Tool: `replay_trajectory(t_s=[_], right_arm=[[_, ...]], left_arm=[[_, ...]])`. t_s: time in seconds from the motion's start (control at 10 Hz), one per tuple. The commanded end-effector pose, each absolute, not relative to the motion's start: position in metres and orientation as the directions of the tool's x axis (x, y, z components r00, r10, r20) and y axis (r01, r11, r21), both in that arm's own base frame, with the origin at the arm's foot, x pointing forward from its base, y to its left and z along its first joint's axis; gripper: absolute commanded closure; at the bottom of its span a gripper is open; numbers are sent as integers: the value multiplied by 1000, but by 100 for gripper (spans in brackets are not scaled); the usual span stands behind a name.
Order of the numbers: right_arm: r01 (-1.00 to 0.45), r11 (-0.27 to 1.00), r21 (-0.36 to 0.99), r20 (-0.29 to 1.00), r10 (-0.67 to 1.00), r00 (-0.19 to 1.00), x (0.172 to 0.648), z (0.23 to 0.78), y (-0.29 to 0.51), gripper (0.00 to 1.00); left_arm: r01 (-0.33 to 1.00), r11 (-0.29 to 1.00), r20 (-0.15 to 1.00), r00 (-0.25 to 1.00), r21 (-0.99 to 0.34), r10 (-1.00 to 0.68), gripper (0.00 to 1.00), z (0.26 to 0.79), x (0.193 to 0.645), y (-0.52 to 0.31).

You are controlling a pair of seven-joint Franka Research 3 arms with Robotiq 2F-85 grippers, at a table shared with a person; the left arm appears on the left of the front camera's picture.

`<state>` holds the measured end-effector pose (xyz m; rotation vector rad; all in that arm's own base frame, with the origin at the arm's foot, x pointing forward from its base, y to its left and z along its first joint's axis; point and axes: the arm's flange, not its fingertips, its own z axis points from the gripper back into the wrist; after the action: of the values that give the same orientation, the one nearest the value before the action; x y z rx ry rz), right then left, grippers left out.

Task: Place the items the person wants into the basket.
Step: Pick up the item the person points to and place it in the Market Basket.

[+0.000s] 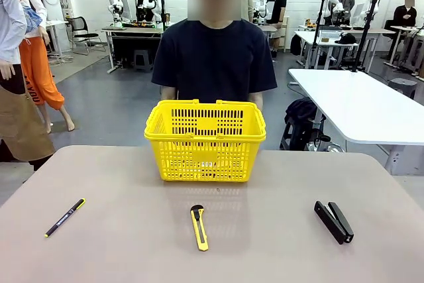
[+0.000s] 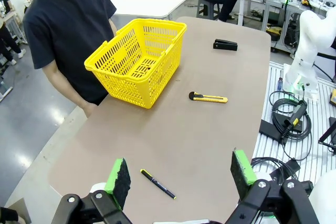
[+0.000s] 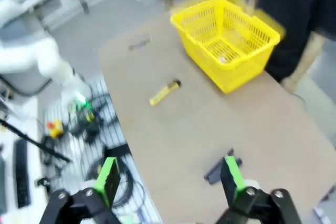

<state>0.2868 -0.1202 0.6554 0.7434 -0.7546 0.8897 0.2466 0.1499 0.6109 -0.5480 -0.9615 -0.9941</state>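
**Clerk:** What lay at the left of the table?

**Inspector:** A slim black pen with a yellow tip (image 1: 64, 218) lay flat on the matte brown table (image 1: 126, 183). It sat near the left end of the robot-side edge, slanted, and well apart from everything else.

**Clerk:** And the left gripper?

**Inspector:** The left gripper (image 2: 179, 170) hung above that end of the table. Its green-padded fingers (image 2: 118, 176) were spread wide, with nothing between them.

**Clerk:** The middle?

**Inspector:** A yellow utility knife with a black slider (image 1: 199, 228) lay flat near the middle of the robot-side edge, its length running towards the far edge. The bright yellow plastic shopping basket with slotted lattice sides (image 1: 205, 150) stood upright at the middle of the far edge, handles folded down. It was well apart from the knife. A small object (image 3: 223, 60) lay on the basket's floor, too blurred to identify. The person in a dark navy T-shirt (image 1: 209, 57) stood just behind the basket, at the far edge.

**Clerk:** The right?

**Inspector:** A black stapler (image 1: 333, 221) lay closed near the right end of the robot-side edge, angled. The right gripper (image 3: 169, 176) hung above that end, its view blurred. Its fingers were likewise wide apart and held nothing.
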Motion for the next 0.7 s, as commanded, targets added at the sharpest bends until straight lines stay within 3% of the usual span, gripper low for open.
replay_trajectory(t_s=[0.0, 0.2, 0.6], right_arm=[[-892, 322, 318, 900, 193, 391, 304, 647, -172, 0], [-912, 309, 270, 934, 147, 326, 294, 639, -205, 0], [-936, 306, 177, 911, 310, 274, 282, 634, -210, 0]], left_arm=[[892, 451, 877, 180, 45, -444, 0, 610, 246, 151], [892, 451, 877, 180, 45, -444, 0, 610, 246, 151], [892, 451, 877, 180, 45, -444, 0, 610, 246, 151]])
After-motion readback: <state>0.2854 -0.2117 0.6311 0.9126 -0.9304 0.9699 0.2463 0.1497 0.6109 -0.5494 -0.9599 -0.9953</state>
